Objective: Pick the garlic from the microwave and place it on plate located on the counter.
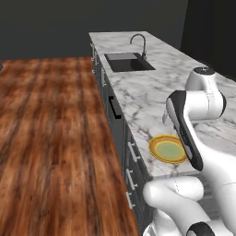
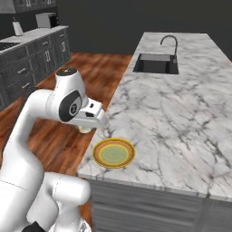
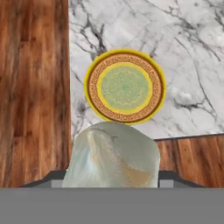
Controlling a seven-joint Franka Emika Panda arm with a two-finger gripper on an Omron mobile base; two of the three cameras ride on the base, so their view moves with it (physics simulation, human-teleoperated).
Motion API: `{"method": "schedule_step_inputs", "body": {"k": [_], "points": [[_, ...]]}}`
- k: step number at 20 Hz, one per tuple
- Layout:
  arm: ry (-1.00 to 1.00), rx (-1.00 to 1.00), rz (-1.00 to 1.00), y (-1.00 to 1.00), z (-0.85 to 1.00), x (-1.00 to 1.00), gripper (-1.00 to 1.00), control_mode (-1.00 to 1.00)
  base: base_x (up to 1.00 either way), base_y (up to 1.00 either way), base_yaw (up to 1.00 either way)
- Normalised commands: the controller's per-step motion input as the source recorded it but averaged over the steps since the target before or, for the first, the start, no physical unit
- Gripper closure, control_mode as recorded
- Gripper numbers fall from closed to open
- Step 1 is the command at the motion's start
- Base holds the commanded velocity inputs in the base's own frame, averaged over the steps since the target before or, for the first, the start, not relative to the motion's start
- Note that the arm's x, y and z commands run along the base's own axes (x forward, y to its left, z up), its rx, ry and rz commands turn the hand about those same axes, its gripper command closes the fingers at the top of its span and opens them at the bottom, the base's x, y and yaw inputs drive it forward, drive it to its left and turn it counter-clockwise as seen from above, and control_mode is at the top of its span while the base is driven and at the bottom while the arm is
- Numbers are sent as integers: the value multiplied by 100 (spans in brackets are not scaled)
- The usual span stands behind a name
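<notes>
Plate (image 3: pixel 125 87) on counter (image 3: pixel 183 57) — near edge.

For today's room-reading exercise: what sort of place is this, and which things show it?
Most likely a kitchen: a long marble counter with a sink and curved tap, dark cabinets behind, and a plate.

Non-task stuff: black sink (image 1: pixel 129 61) set in the far end of the marble top, w/ curved dark tap (image 1: pixel 139 44) at its back edge. Wood plank floor (image 1: pixel 50 138) alongside the cabinets. Silver drawer handles (image 1: pixel 132 151) on the dark cabinet fronts. Across the room, grey wall cabinets (image 2: pixel 31 56) w/ a small boxy appliance (image 2: pixel 46 20) & a pale upright item (image 2: pixel 17 28) on top; too small to tell.
</notes>
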Motion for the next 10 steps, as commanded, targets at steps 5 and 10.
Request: {"method": "schedule_step_inputs", "body": {"k": [5, 10], "points": [[2, 0, 0, -22, -100, 63, 100, -100, 0, 0, 0], [0, 0, 0, -16, -98, 43, 100, -100, 0, 0, 0]]}}
